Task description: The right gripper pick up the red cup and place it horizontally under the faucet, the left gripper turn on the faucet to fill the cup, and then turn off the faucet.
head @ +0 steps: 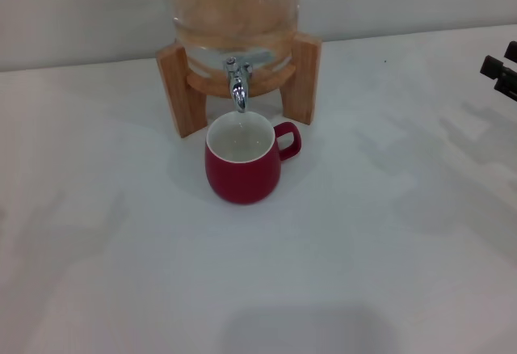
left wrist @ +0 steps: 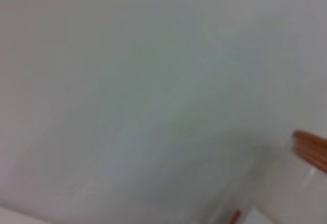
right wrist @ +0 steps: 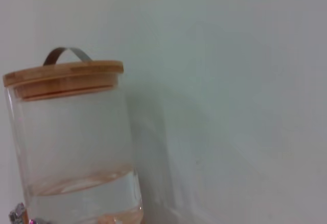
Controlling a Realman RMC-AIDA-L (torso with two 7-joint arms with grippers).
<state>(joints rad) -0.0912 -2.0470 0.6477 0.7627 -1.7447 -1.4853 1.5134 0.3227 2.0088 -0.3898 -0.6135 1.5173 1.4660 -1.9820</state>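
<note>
Red cup (head: 242, 168) upright under faucet (head: 237, 84), handle at 3 o'clock | placement looks done; I can't judge fill or lever | right gripper (head: 501, 73) parked at 3 o'clock edge, part open | left gripper out of view.

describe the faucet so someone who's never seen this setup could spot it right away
Find the glass jar sitting in a wooden stand at the back of the white table. Low on the jar's front, between the stand's two legs, sits the faucet, directly above the red cup. It is the only shiny chrome piece there, a small tap with its spout pointing down.
</note>
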